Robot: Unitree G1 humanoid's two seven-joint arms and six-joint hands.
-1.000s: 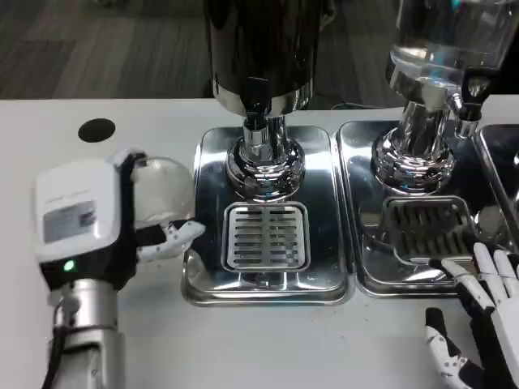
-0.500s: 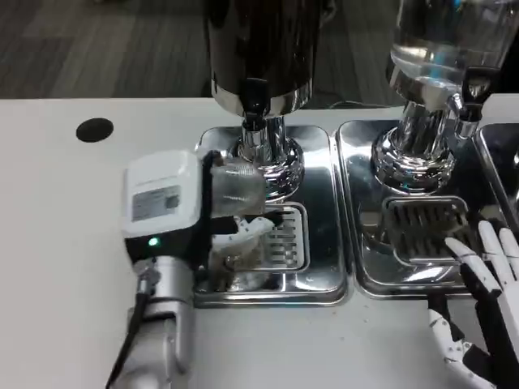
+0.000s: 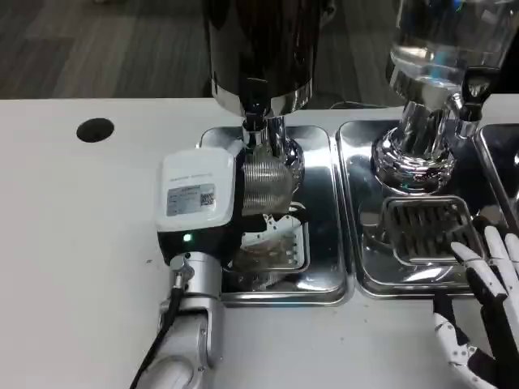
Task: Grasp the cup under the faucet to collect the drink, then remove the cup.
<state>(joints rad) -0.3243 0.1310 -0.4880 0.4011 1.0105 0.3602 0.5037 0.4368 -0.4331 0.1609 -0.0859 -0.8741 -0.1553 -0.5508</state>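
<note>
the left hand (image 3: 203, 207) grips the clear cup (image 3: 266, 188), which stands upright, mouth up, under the faucet (image 3: 255, 113) over the left tray (image 3: 324, 284). the right hand (image 3: 486, 312) lies near right, fingers spread, holding nothing.

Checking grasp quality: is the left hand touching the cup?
Touching. The head view shows the left hand wrapped around the clear cup, holding it under the faucet.

White-backed left hand (image 3: 199, 207), green light
</note>
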